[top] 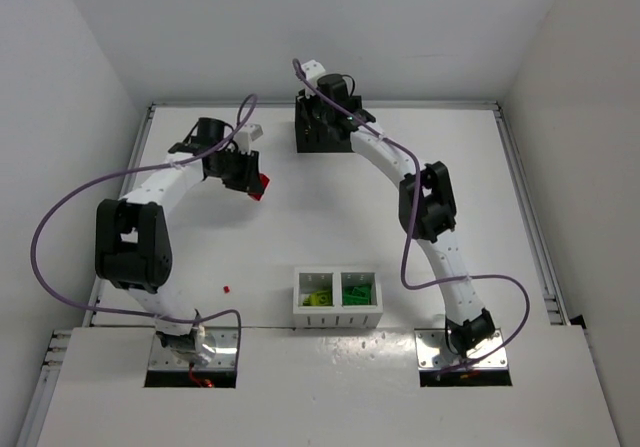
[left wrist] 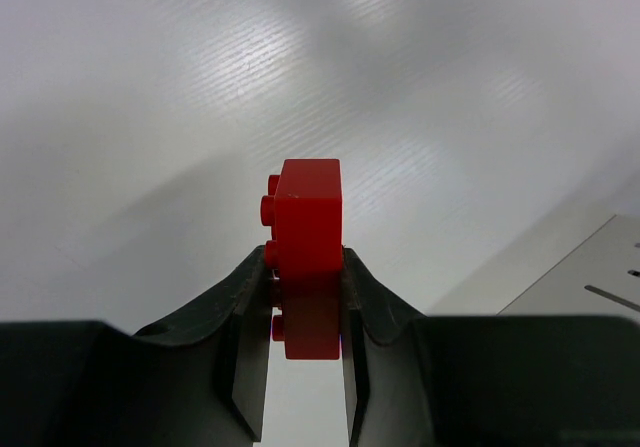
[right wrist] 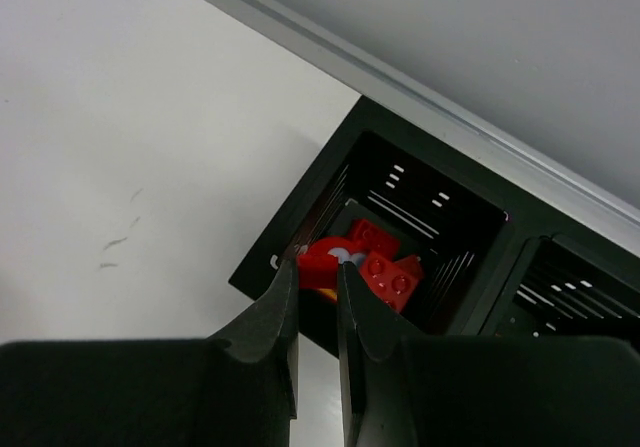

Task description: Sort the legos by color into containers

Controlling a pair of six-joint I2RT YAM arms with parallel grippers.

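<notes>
The flat white table (top: 330, 217) carries a white two-compartment box (top: 337, 298) near the middle of its near edge. A black box (top: 310, 132) stands at the far edge, just beside the metal rail (right wrist: 300, 42). One tiny red lego (top: 227, 289) lies alone, left of the white box.

The left arm (top: 130, 239) bends sharply at the elbow, left gripper (left wrist: 305, 267) clamped on a brick (left wrist: 306, 217), while the right arm (top: 432, 207) reaches far forward, right gripper (right wrist: 318, 272) jaws narrowly apart.
</notes>
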